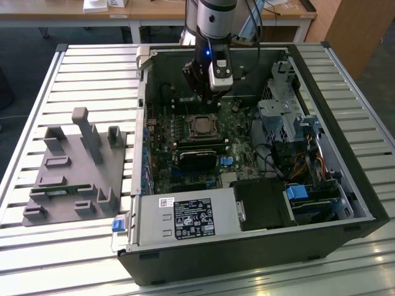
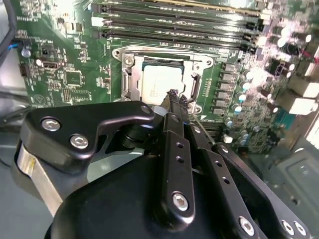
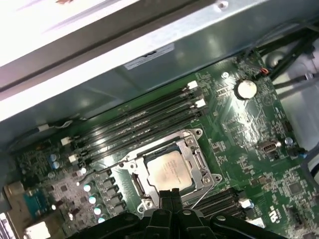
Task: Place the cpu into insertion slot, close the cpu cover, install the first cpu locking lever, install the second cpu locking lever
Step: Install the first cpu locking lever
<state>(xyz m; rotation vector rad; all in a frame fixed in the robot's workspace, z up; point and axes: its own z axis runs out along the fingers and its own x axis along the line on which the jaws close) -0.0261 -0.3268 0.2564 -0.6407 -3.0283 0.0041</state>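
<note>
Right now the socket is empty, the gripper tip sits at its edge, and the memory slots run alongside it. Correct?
Not empty. Both wrist views show the grey chip seated in the socket. The rest stands: the gripper is at the socket's edge, and the memory slots run alongside it.

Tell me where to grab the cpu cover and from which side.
Probably grip the cpu cover by the thin frame edge nearest the gripper, coming down from above. It lies flat over the cpu in the insertion slot, so only its rim offers a hold; the cut-out middle leaves nothing to pinch.
</note>
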